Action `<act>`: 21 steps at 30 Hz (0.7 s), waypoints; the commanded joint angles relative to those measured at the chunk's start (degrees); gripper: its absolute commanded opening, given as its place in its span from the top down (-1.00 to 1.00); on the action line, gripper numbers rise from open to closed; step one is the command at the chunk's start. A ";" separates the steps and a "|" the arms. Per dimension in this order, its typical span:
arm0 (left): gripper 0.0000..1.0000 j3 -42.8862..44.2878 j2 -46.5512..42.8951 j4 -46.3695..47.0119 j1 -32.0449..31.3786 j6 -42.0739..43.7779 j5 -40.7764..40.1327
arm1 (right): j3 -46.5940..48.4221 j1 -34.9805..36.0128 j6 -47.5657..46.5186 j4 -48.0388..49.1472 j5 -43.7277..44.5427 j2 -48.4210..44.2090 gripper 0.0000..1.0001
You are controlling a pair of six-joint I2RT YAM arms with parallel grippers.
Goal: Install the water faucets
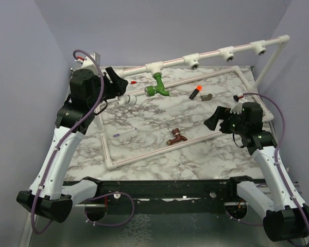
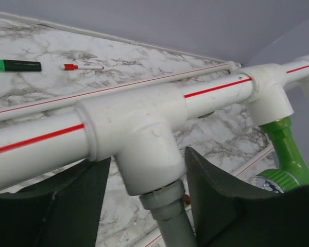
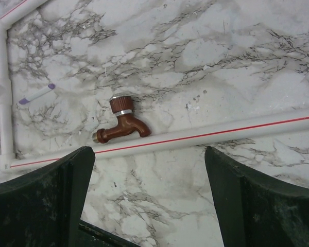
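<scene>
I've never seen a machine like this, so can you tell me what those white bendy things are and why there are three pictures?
Those are two robot arms bolted to a marble table. The big picture comes from a camera above and behind them. The other two come from small cameras on the wrists, so the dark shapes at the bottom are each arm's own jaws. The left arm has its jaws spread either side of a white pipe joint; beside it a green tap hangs from the pipe. The right arm holds its jaws open and empty above a brown tap lying on the table. An orange-and-black cylinder and a small bent piece lie there too. Nothing is held.
</scene>
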 commanded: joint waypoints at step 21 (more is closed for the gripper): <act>1.00 3.30 1.58 -3.85 9.28 4.37 -15.39 | -1.15 7.82 4.04 9.06 -2.88 7.44 -0.73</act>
